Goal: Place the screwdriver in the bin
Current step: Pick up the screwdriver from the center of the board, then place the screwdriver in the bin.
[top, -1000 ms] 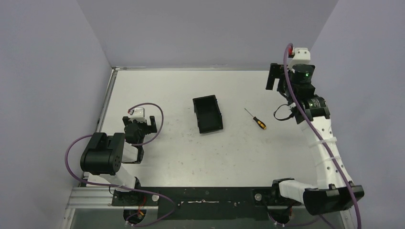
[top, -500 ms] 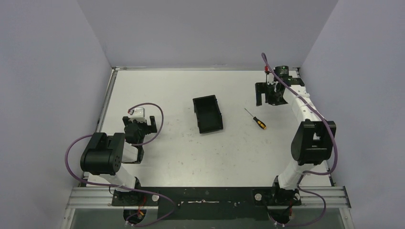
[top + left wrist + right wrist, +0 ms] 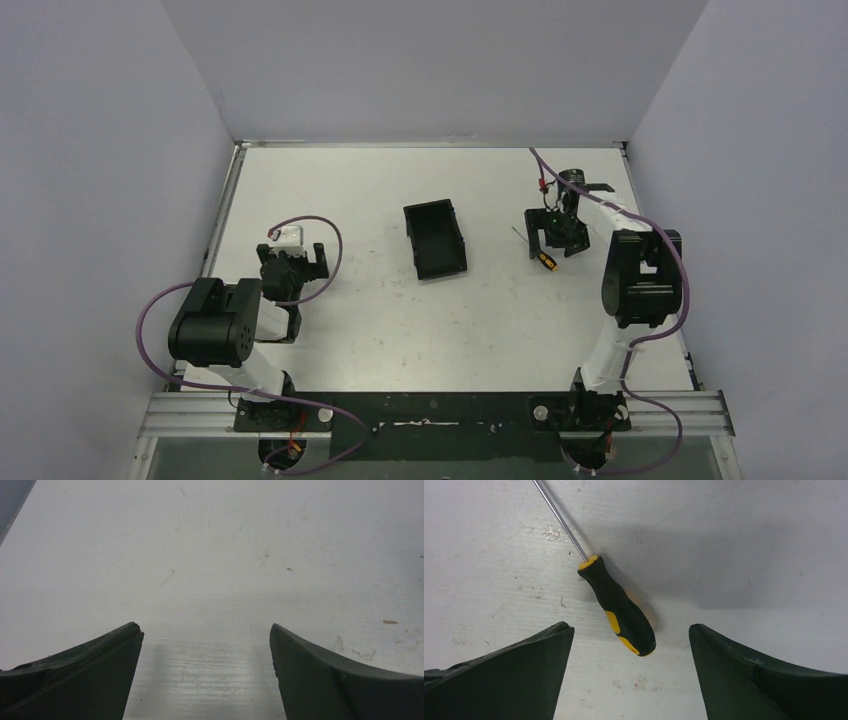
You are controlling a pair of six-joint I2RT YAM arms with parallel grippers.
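Observation:
The screwdriver (image 3: 619,607), with a black and orange-yellow handle and a thin metal shaft, lies flat on the white table; in the top view only its handle end (image 3: 546,262) and shaft tip show under my right gripper. My right gripper (image 3: 553,240) is open, low over the screwdriver, its handle end between and just ahead of the fingertips (image 3: 631,630). The black open-top bin (image 3: 435,240) sits empty at the table's middle, left of the screwdriver. My left gripper (image 3: 292,262) is open and empty over bare table at the left (image 3: 205,630).
Purple-grey walls close the table at the back and both sides. The right arm's elbow (image 3: 640,275) rises near the right wall. A metal rail (image 3: 430,410) runs along the near edge.
My right arm has swung in from the far right corner and come down over the screwdriver, gripper open. The left arm, bin and screwdriver have not moved.

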